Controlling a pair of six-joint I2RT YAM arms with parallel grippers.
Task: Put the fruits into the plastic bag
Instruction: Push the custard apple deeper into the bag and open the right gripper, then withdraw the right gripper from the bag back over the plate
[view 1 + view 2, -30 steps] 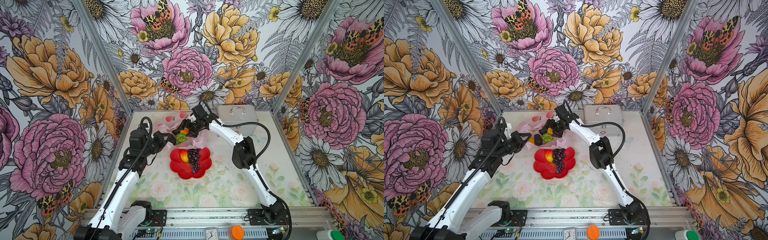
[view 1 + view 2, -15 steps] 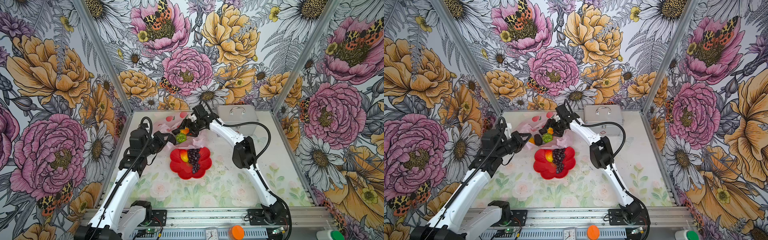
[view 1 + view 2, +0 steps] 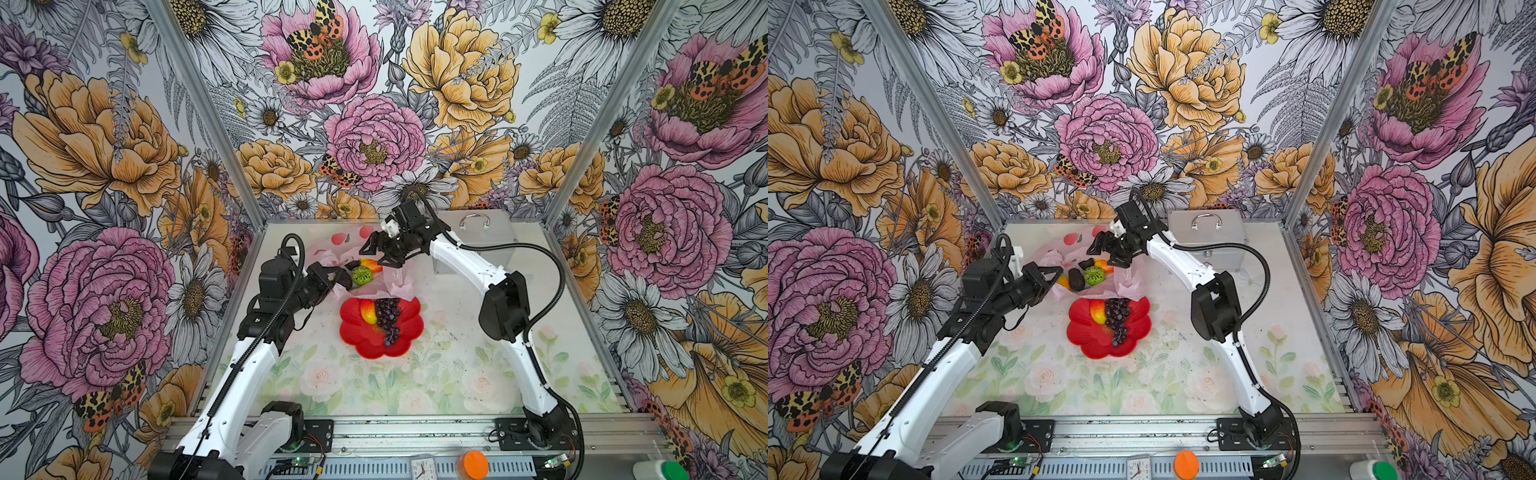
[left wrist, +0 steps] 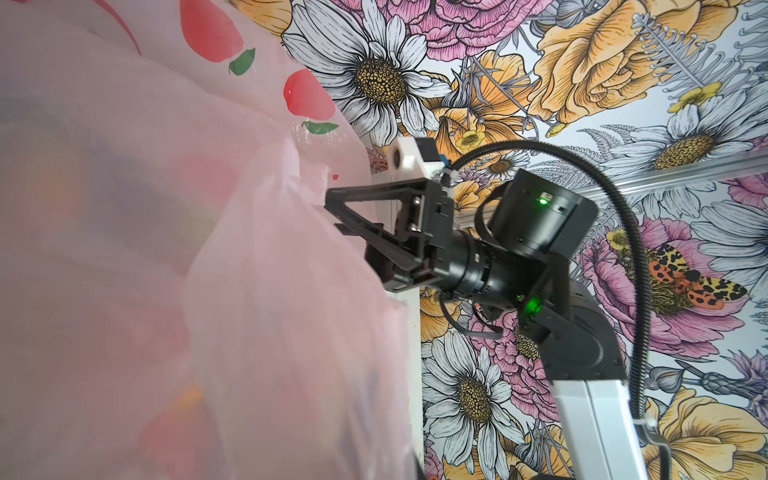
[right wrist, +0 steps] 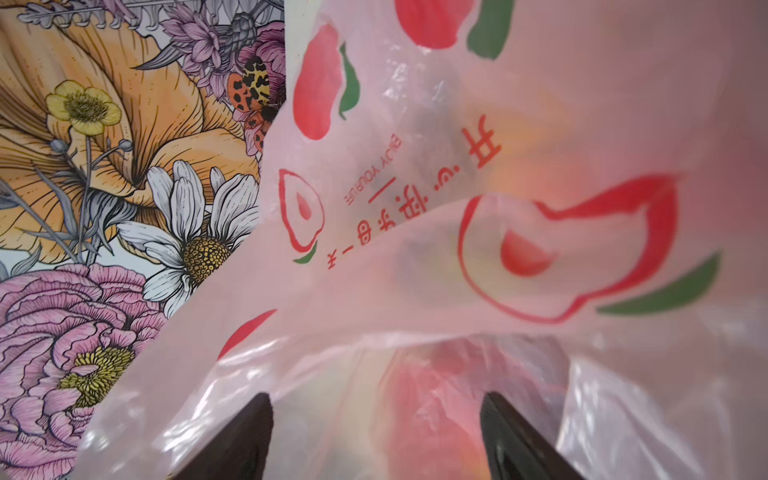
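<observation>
The pale-pink plastic bag (image 3: 332, 249) (image 3: 1054, 253) lies at the back left with its mouth held up. Inside it lie a bumpy green ball (image 3: 361, 275) (image 3: 1093, 275), a blackish fruit (image 3: 1076, 279) and an orange-yellow one (image 3: 1104, 265). My left gripper (image 3: 340, 276) (image 3: 1059, 272) is shut on the bag's near-left rim. In the left wrist view its jaws are hidden behind the bag (image 4: 166, 249). My right gripper (image 3: 380, 251) (image 3: 1106, 251) (image 4: 334, 212) (image 5: 374, 440) stands open at the bag's far rim. Its fingers (image 5: 245, 440) are spread, with bag film (image 5: 415, 208) ahead of them. A grape bunch (image 3: 388, 316) (image 3: 1117, 316) and a yellow-red fruit (image 3: 368, 311) (image 3: 1098, 311) rest on the plate.
The red flower-shaped plate (image 3: 376, 345) (image 3: 1096, 345) sits just in front of the bag, and the bag's near edge overlaps its rim. A silver metal case (image 3: 482, 232) (image 3: 1208, 232) stands at the back right, behind my right arm.
</observation>
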